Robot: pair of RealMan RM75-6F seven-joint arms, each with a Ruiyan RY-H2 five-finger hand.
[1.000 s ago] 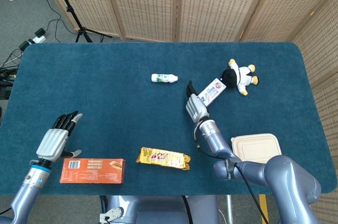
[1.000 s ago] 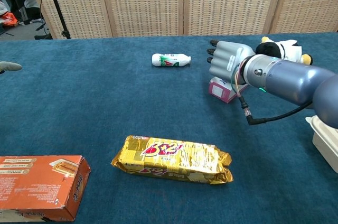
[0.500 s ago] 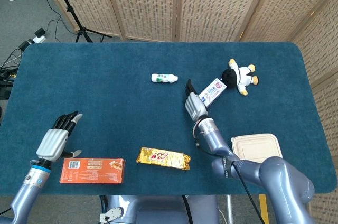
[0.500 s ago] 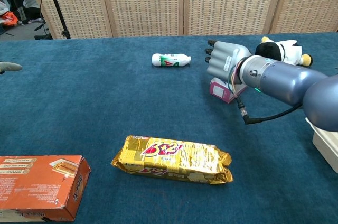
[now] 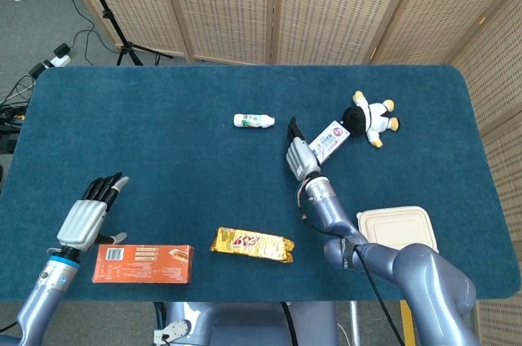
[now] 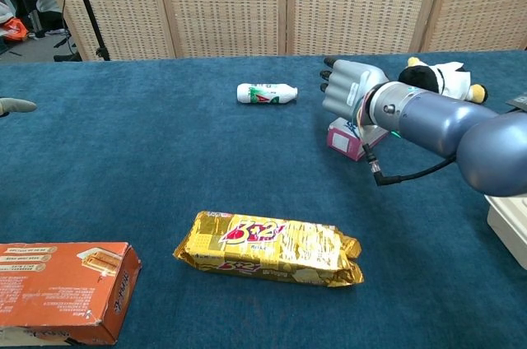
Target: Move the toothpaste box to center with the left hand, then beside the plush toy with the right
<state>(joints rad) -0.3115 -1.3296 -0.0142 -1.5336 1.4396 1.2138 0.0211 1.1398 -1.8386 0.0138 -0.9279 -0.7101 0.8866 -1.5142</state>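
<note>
Right hand: I see my right hand just beside the toothpaste box, on its left side, with the fingers stretched out and a little apart; it holds nothing. I cannot tell if it touches the box.
Toothpaste box: the toothpaste box lies flat on the surface, in the right half, with its far end against the plush toy. From the chest view I see only its pink end and part of its white top under my hand and wrist.
Plush toy: the plush toy, black and white with yellow feet, lies just to the right of the box, near the far right corner.
Left hand: my left hand is well apart from all this, at the near left of the surface, fingers extended and slightly spread, holding nothing. In the chest view only a fingertip shows at the left edge.
Near the left hand: an orange carton lies just beside it, toward the front edge.
Other things: a small white bottle lies on its side left of my right hand; a yellow snack pack lies near the front edge; a beige lidded container sits at the near right.
</note>
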